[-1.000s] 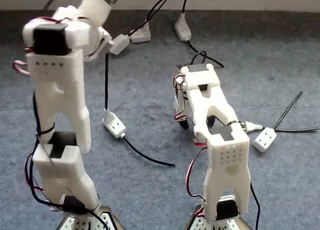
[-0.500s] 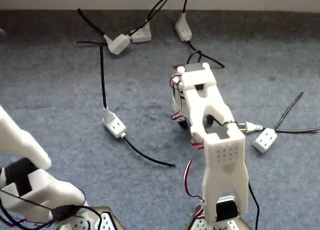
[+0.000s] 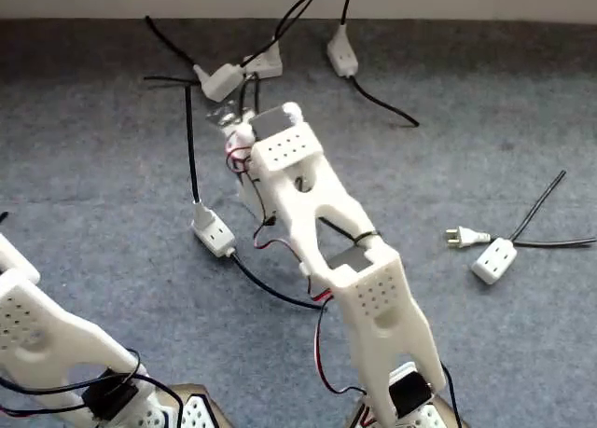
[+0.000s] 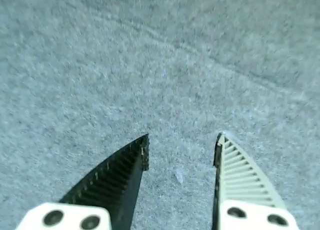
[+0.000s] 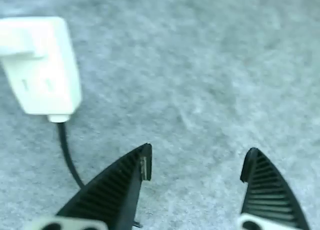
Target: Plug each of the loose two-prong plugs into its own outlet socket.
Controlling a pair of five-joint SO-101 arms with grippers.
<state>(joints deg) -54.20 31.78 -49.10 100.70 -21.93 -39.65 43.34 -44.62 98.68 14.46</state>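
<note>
A loose white two-prong plug lies on the carpet at the right, beside a white outlet socket. Another white socket on a black cord lies left of centre. My right arm stretches diagonally over the middle of the carpet. Its gripper is open over bare carpet, with a white socket and its cord a short way off to one side. The left arm is folded low at the near left. My left gripper is open above bare carpet, holding nothing.
Three more white sockets with black cords lie along the far edge. Loose black cords trail off at the right. Grey carpet covers the whole surface.
The left arm dropped from its tall stance at the far left down to the near left corner. The right arm swung left, away from the right-hand plug and socket, toward the socket left of centre.
</note>
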